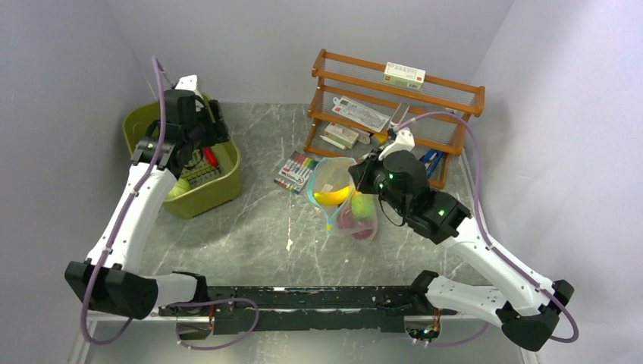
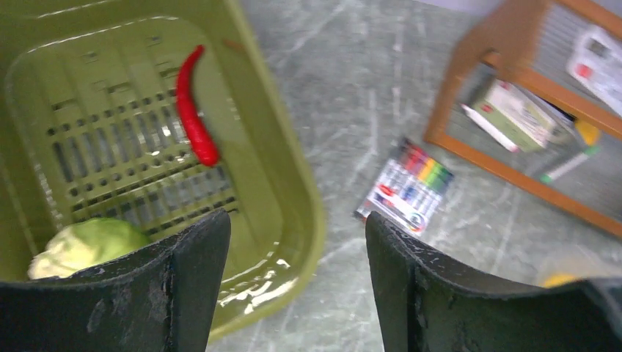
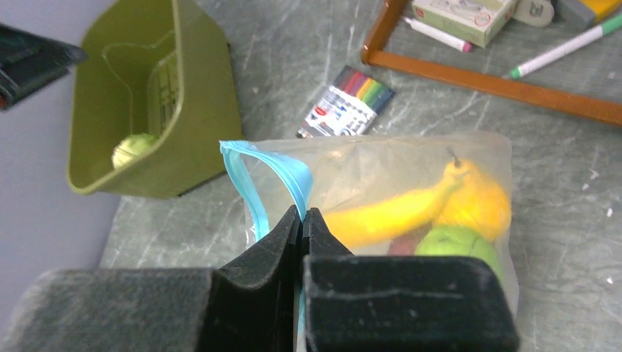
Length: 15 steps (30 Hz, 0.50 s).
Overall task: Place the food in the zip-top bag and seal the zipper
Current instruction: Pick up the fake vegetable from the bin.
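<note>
The clear zip-top bag [image 1: 356, 227] [image 3: 381, 165] lies at the table's middle with its mouth held open. Inside it are a yellow banana [image 3: 381, 216], an orange-yellow piece [image 3: 480, 205] and a green piece [image 3: 455, 246]. My right gripper [image 3: 302, 216] [image 1: 356, 180] is shut on the teal zipper [image 3: 275, 165] at the bag's mouth. My left gripper [image 2: 297, 227] [image 1: 212, 129] hangs open and empty above the right rim of the olive tub [image 2: 293, 183]. A red chili [image 2: 192, 110] [image 1: 211, 157] and a pale green round piece [image 2: 88, 242] [image 1: 179, 189] lie in the tub.
A pack of coloured markers [image 1: 297, 171] [image 2: 405, 187] [image 3: 346, 103] lies between the tub [image 1: 220, 189] and the bag. A wooden rack [image 1: 394, 98] [image 2: 513, 172] with boxes and pens stands at the back right. Grey walls close in on both sides.
</note>
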Available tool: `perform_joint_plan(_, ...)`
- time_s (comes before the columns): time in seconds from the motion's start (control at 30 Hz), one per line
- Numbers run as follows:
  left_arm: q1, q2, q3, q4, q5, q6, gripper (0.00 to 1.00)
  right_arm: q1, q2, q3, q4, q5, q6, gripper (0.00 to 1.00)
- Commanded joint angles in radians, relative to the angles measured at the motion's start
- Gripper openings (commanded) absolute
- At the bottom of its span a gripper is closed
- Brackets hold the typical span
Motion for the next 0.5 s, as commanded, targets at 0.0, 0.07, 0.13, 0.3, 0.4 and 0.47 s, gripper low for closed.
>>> perform_joint_plan(0.0, 0.134, 0.036, -0.009, -0.011, 0.066, 0.026, 0.66, 0.001, -0.035, -0.095, 0.047, -0.024, -0.005, 0.0)
perform_joint_plan(0.07, 0.172, 0.045, -0.024, 0.006, 0.048, 0.032, 0.67, 0.001, -0.041, -0.157, 0.075, -0.053, 0.006, 0.0)
perform_joint_plan(0.13, 0.221, 0.055, -0.039, 0.017, 0.037, 0.036, 0.68, 0.001, -0.038, -0.182, 0.081, -0.073, 0.007, 0.0)
perform_joint_plan(0.3, 0.305, 0.08, -0.043, -0.004, 0.047, 0.06, 0.69, 0.001, -0.032, -0.209, 0.076, -0.065, -0.021, 0.0)
perform_joint_plan(0.4, 0.349, 0.098, -0.041, -0.018, 0.053, 0.08, 0.7, 0.001, -0.037, -0.214, 0.08, -0.05, -0.037, 0.0)
perform_joint_plan(0.47, 0.374, 0.111, -0.036, -0.028, 0.07, 0.074, 0.7, 0.001, -0.039, -0.22, 0.098, -0.05, -0.041, 0.0)
